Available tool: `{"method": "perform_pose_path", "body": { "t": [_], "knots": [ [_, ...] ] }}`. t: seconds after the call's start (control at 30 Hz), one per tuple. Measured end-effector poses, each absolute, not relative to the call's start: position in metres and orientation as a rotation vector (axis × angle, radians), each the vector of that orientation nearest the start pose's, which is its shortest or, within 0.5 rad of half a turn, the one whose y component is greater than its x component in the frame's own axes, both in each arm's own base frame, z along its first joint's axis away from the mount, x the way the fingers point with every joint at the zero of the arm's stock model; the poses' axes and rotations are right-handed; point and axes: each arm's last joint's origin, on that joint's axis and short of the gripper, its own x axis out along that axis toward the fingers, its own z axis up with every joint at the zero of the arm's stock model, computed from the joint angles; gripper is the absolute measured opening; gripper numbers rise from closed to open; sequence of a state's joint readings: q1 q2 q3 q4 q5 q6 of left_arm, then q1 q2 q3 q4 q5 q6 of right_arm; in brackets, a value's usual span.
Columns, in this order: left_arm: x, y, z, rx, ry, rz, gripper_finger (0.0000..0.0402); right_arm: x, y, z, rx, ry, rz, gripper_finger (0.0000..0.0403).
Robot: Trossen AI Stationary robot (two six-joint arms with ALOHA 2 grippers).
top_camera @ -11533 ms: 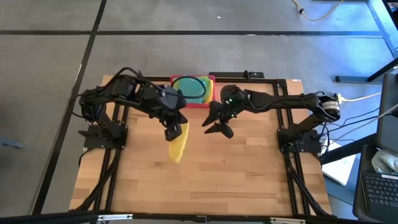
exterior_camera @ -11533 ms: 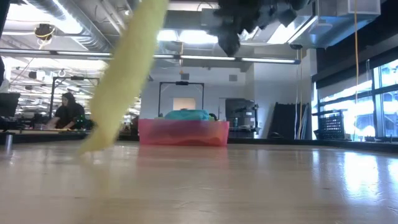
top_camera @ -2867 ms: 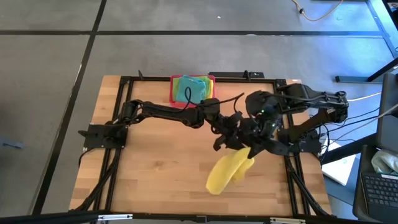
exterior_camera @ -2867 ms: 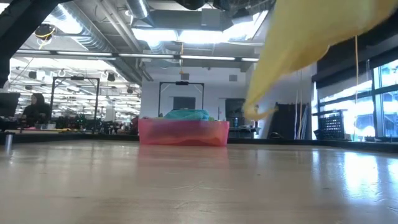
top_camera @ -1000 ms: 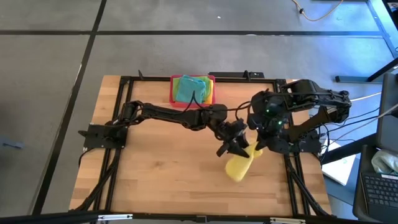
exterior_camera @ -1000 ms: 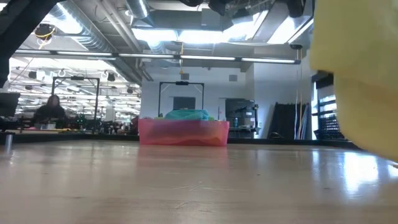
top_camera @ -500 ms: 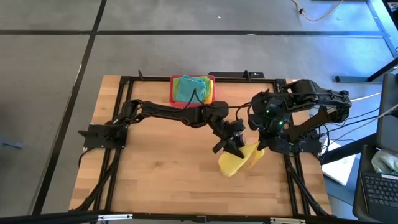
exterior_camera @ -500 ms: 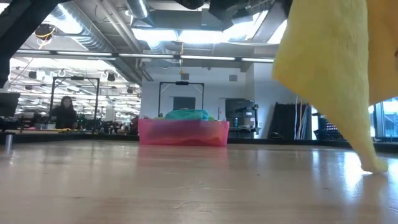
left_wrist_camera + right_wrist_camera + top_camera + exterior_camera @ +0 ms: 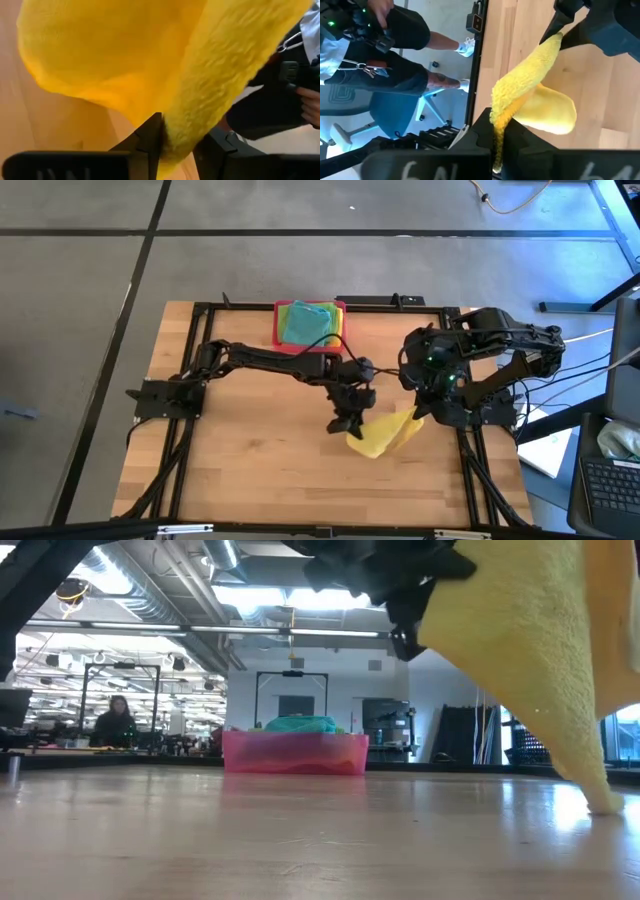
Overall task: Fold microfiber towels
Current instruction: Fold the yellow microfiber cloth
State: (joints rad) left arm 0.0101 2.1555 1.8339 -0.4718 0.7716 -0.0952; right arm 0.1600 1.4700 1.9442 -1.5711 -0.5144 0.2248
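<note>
One yellow microfiber towel [image 9: 383, 433] hangs from the right gripper above the wooden table [image 9: 250, 470], well apart from the pink tray [image 9: 309, 326] and toward the table's right half. The left gripper [image 9: 347, 423] is closing its jaws on the towel's edge farther from the right arm's base; in the left wrist view the cloth [image 9: 150, 65] is between its two dark fingers [image 9: 150, 137]. The right gripper [image 9: 421, 412] has its jaws pressed together on the opposite edge, the yellow pile [image 9: 520, 97] running out from between its fingers [image 9: 487, 132]. In the low view one corner of the towel [image 9: 545, 650] droops to touch the tabletop.

The pink tray sits at the table's far edge, holding a pile of cloths: teal on top [image 9: 305, 322], with green and yellow edges showing; how many lie there cannot be told. A seated person [image 9: 113, 723] shows in the room beyond, and another person's legs [image 9: 415, 55] stand beside the table.
</note>
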Motion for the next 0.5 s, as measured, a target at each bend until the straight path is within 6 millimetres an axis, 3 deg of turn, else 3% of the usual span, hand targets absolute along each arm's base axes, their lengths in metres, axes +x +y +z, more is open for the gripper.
{"method": "perform_pose_path", "body": {
  "t": [0.5],
  "knots": [
    [0.4751,-0.0156,0.2433,-0.42,0.81,-0.706,0.0023,0.2217,0.0491,0.448,0.346,1.157,0.454,0.0008]
  ]
}}
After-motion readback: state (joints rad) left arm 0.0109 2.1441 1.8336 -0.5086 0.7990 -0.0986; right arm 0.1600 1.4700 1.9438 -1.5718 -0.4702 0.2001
